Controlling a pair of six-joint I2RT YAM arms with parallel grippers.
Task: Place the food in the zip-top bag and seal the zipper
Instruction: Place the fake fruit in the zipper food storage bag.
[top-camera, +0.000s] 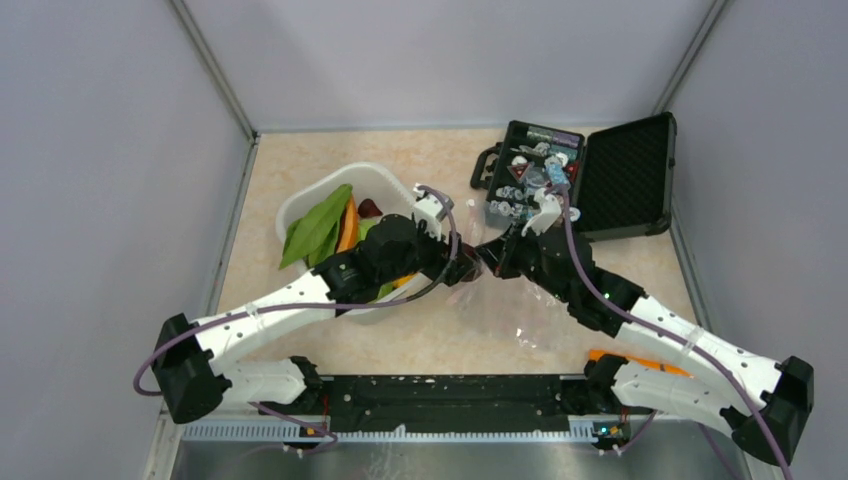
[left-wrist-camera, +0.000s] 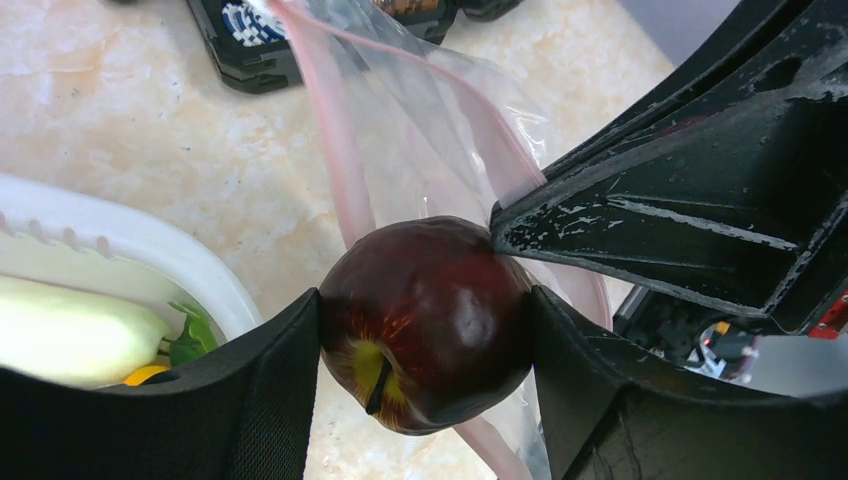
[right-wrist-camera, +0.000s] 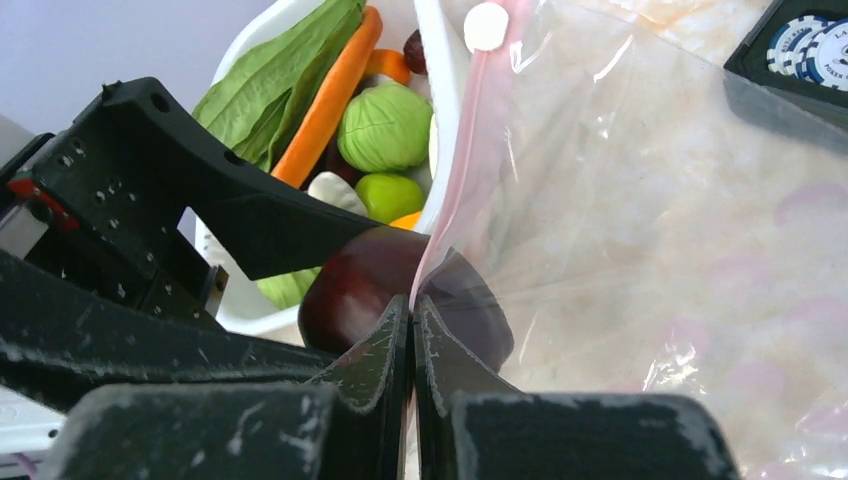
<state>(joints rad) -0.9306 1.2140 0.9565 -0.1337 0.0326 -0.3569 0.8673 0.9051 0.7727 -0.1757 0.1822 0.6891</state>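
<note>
My left gripper (left-wrist-camera: 425, 335) is shut on the dark purple round piece (left-wrist-camera: 430, 320), a glossy apple-like toy. It holds the piece at the mouth of the clear zip-top bag (left-wrist-camera: 430, 130), against the pink zipper (left-wrist-camera: 335, 130). My right gripper (right-wrist-camera: 412, 310) is shut on the zipper strip (right-wrist-camera: 470, 160) and holds that edge up. Part of the round piece (right-wrist-camera: 350, 285) shows through the bag film (right-wrist-camera: 650, 230). In the top view the two grippers (top-camera: 462, 265) (top-camera: 490, 255) meet at mid-table. The carrot (right-wrist-camera: 325, 100), cabbage (right-wrist-camera: 385, 125) and leaves (right-wrist-camera: 270, 70) lie in the white tub (right-wrist-camera: 440, 120).
The white tub (top-camera: 300, 205) stands left of centre, under the left arm. An open black case (top-camera: 590, 175) of small trinkets stands at the back right. An orange piece (top-camera: 630, 360) lies by the right arm's base. Grey walls enclose the table.
</note>
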